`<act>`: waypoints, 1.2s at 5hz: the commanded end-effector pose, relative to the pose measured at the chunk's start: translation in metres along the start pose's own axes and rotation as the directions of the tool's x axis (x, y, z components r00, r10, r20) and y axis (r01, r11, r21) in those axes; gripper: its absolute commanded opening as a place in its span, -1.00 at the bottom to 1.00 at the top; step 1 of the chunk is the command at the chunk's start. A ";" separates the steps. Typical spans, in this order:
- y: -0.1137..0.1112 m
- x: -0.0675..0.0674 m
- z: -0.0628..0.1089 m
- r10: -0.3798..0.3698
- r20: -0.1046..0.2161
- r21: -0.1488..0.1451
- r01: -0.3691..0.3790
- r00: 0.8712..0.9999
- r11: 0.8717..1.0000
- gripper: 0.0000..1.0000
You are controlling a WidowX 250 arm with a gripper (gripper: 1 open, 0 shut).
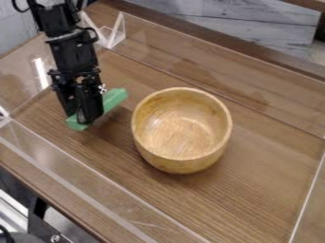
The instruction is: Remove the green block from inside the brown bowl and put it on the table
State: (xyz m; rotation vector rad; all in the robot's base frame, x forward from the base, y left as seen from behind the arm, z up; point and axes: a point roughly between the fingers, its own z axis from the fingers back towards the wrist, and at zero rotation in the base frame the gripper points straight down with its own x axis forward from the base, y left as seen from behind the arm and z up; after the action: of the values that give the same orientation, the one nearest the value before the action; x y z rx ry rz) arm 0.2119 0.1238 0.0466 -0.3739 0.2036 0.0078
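Observation:
The green block [109,101] lies at the table's [241,199] left side, just left of the brown bowl [183,128], with its near end down at the tabletop. My black gripper [86,112] reaches down from above and is shut on the green block, its fingers covering the block's near half. The light-brown wooden bowl stands upright in the middle with nothing inside it.
Clear low walls [76,180] run along the table's edges, one close to the gripper's left and front. A small clear stand [116,30] sits at the back left. Bare wood-grain top stretches to the right of the bowl.

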 end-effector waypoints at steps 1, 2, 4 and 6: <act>0.005 0.006 0.016 0.000 0.052 0.027 -0.001 0.999 1.000 -1.00; 0.006 0.005 0.016 0.001 0.050 0.020 -0.002 0.999 1.000 -1.00; 0.007 0.006 0.016 0.005 0.039 0.008 -0.005 0.999 1.000 -1.00; 0.004 0.006 0.016 0.006 0.023 0.001 -0.006 1.000 1.000 -1.00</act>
State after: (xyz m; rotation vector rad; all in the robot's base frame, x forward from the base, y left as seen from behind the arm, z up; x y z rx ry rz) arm 0.2114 0.1263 0.0472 -0.4060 0.2255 0.0273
